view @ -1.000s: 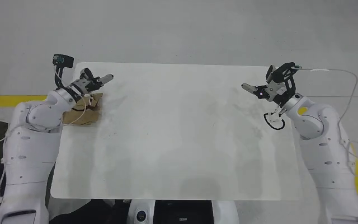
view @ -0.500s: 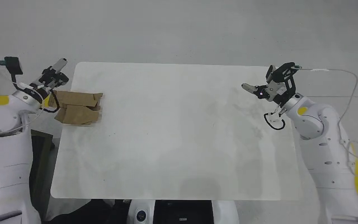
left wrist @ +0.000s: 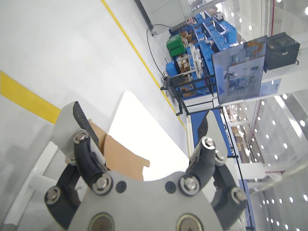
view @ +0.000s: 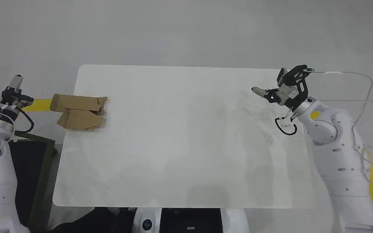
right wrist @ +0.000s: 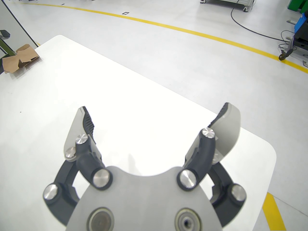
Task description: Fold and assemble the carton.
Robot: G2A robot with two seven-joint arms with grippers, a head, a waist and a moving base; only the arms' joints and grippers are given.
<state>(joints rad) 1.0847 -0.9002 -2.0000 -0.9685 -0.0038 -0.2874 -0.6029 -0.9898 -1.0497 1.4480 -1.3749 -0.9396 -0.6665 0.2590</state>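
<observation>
**Carton flat at the edge, both grippers empty**

One table (view: 175,175) is carrying one carton (view: 78,112), which is lying flattened and overhanging the left edge, likely so a finger can slip beneath. Two grippers: the left gripper (left wrist: 142,118) is hanging off the table near the carton, jaws spread, empty. The right gripper (right wrist: 154,114) is hovering over the far right side, also spread, well apart.

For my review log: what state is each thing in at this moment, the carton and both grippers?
carton, flattened, not assembled, lying at the edge of the table on the robot's left, partly overhanging it, touched by neither gripper.
left gripper, open, empty, off the table beyond the carton.
right gripper, open, empty, above the table's right side.
</observation>
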